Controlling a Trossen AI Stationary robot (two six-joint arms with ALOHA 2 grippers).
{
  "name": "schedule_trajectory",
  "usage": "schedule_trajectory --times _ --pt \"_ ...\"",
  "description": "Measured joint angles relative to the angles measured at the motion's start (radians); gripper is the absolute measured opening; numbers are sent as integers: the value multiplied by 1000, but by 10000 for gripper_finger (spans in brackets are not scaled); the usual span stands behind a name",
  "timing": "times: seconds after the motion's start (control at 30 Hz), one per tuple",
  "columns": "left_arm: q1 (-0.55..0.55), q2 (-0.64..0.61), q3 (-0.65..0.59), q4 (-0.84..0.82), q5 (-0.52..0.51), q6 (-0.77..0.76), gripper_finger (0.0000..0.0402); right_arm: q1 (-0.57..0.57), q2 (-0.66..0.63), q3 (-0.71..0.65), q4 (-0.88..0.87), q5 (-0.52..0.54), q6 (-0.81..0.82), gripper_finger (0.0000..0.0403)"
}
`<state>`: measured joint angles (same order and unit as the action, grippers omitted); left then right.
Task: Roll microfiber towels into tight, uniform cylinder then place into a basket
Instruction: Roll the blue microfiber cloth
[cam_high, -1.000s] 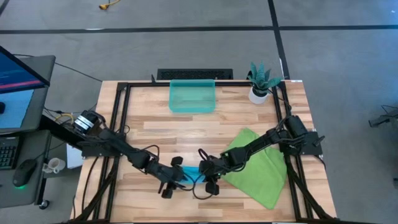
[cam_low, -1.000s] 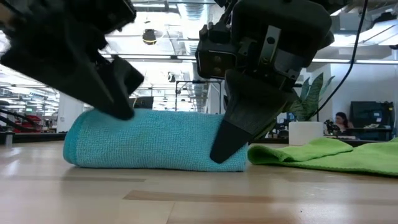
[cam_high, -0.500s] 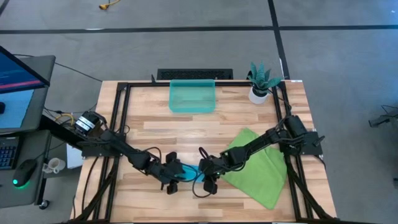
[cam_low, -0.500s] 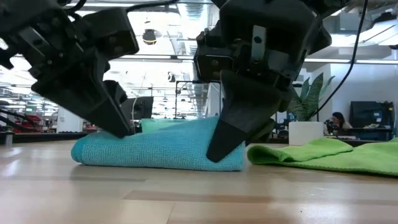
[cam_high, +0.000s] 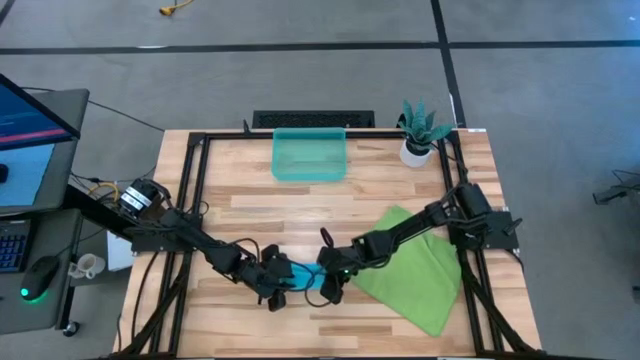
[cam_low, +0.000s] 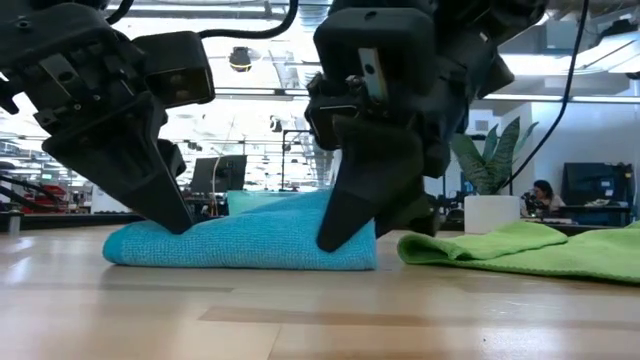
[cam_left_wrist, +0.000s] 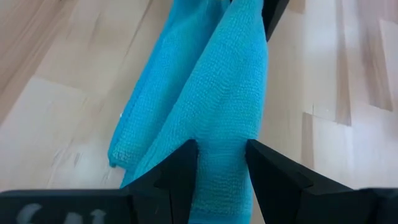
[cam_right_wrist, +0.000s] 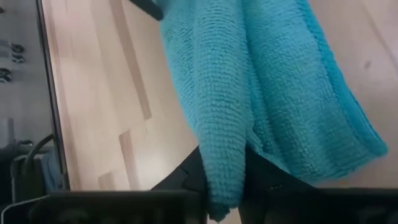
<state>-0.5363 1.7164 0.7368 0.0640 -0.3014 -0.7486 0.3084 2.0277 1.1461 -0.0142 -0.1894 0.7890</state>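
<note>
Left to right, as I see my rig:

1. Left tool: down at the near-centre of the bench. My left wrist view shows its fingers pinching a fold of the blue towel between them.

2. Blue towel: lying loosely folded on the wood between my two tools, low and flattened with a raised ridge along its middle. It sits well apart from the basket.

3. Right tool: at the blue towel's other end, just beside the left one. In my right wrist view a fold of blue cloth hangs between its fingers, which close on it.

4. Basket: teal, at the far edge of the bench, middle.

5. Green towel: spread flat on the right half of the bench, under my right arm, its edge near the blue towel.

6. Potted plant: white pot, far right corner, well to the basket's right.
</note>
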Motion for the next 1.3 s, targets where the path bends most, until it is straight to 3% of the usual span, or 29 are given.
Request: schedule_trajectory --times 0.23,0.67,0.83,1.03,1.3 --pt "0 0 -1 -18 1 -23 139 -31 -1 0 0 -22 26 112" --pt "0 2 -2 -19 1 -23 139 -56 -1 1 -7 -65 7 115" --pt "0 2 -2 -20 0 -22 139 -66 -2 1 -7 -80 7 141" --pt "0 3 -2 -19 0 -8 139 -118 -2 1 -10 -284 20 176" --pt "0 3 -3 -16 0 -10 139 -169 -53 -4 -84 -303 2 185"
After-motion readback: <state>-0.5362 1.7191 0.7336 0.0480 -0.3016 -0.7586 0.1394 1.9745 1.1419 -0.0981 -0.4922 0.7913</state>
